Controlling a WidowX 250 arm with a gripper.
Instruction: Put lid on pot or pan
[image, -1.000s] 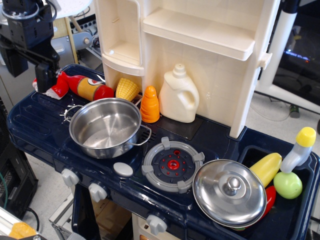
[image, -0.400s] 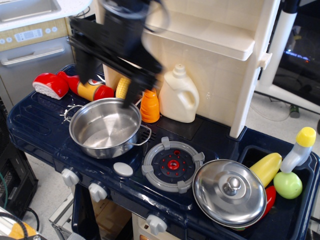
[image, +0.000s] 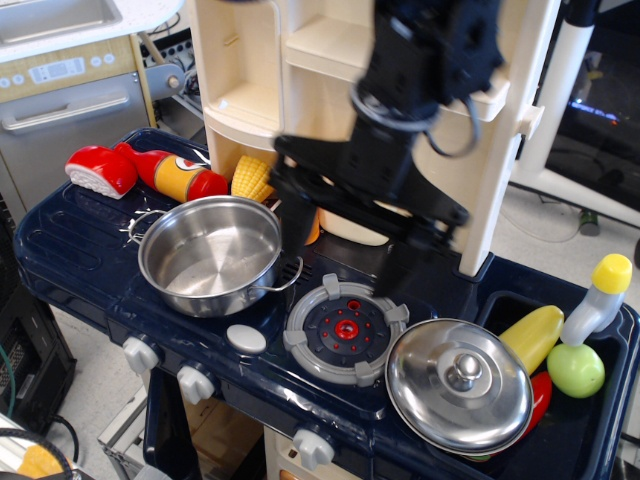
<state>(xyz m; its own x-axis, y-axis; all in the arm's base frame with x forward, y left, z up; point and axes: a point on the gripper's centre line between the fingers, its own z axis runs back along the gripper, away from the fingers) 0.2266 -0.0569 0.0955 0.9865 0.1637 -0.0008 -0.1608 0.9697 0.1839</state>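
Jaws: spread wide, empty, blurred.
Gripper (image: 350, 255): centre frame, above burner ring (image: 346, 328).
Lid (image: 459, 385): lower right, dome and knob up, round, no long axis; overhangs sink edge.
Pot (image: 211, 253): centre left, upright, mouth open.
Approach: centre over knob, descend vertically, close on knob only.

Navy toy stove counter (image: 70, 255) carries pot (image: 210, 255), lid (image: 458, 385), burner ring (image: 345, 328).
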